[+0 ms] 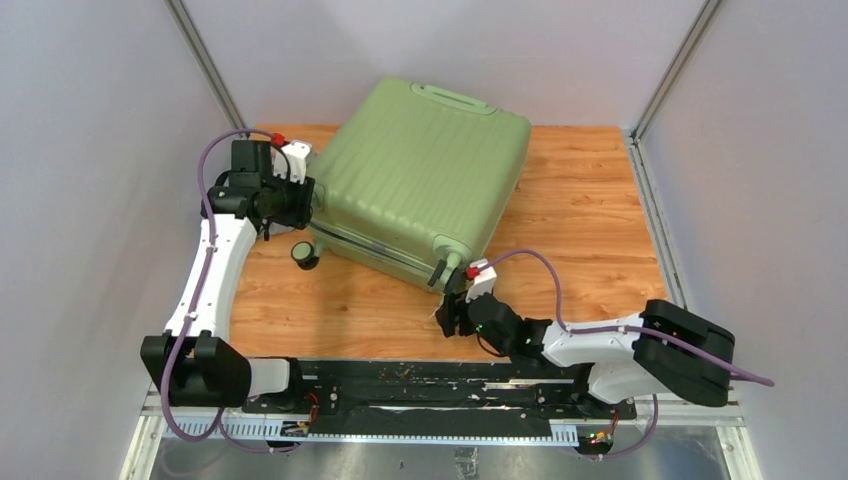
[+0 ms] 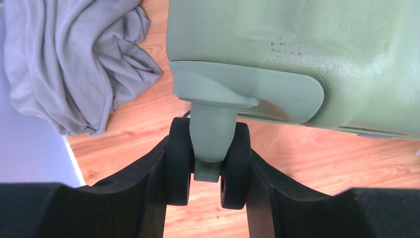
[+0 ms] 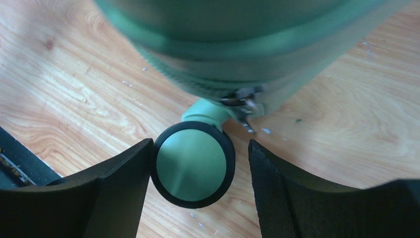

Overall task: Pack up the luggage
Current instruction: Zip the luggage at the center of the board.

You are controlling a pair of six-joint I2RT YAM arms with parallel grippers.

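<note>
Black fingers [image 2: 148, 198] of your left gripper [image 2: 208, 171] fill the bottom of the left wrist view. They press on both sides of a twin wheel [image 2: 235, 163] of the luggage [image 2: 297, 59]. That gripper is roughly half closed and has the wheel clamped.

Low in the right wrist view, your right gripper [image 3: 200, 153] stands wide around the near wheel [image 3: 193, 166]. One finger touches the rim at frame left and the other stands clear at frame right, so nothing is held there.

From the top view, the luggage lies closed and flat in the upper middle, above both grippers. Its wheeled end faces the arms, and its long axis runs up toward the handle [image 1: 452, 97] at upper right. Your left arm sits at the left corner and your right arm at the lower corner, so both are equally close.

Only the left has a hold, so any turn or drag would probably pivot on that one wheel. You would likely want the right jaws closed before pulling.

Under the case is a wood-grain table [image 1: 590, 210]. A grey cloth [image 2: 64, 64] lies crumpled at the upper left of the left wrist view, near that corner of the case. Pale walls [image 1: 90, 120] enclose the far side and both flanks.
</note>
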